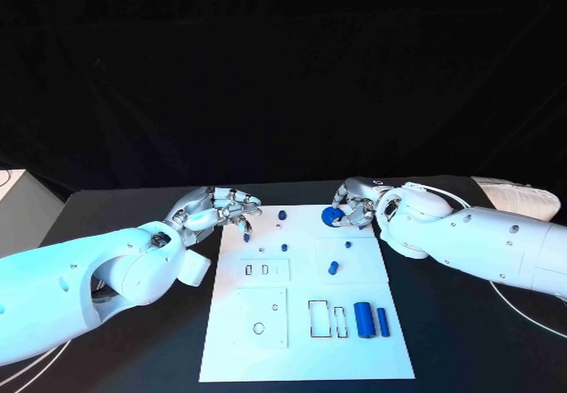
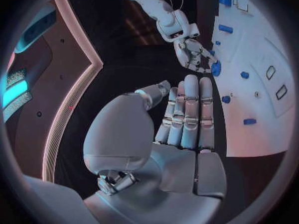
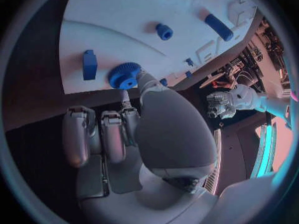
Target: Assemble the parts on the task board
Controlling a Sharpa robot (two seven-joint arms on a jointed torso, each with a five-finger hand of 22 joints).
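The white task board (image 1: 355,360) lies in the middle of the black table. My right hand (image 1: 358,205) is over the board's far right part and pinches a blue gear (image 1: 333,216) at its fingertips, low over the board. The gear (image 3: 124,75) sits against the thumb tip, beside a blue block (image 3: 89,64). My left hand (image 1: 221,210) hovers at the board's far left corner; its fingers (image 2: 190,114) are stretched out side by side and hold nothing. Small blue parts (image 1: 283,246) lie scattered on the far half. A blue oblong piece (image 1: 334,266) lies mid-board.
Two blue cylinders (image 1: 364,319) lie side by side on the board's near right, next to rectangular slots (image 1: 319,318). A square plate with a round hole (image 1: 259,327) sits near left. A pale object (image 1: 518,196) lies at the table's far right.
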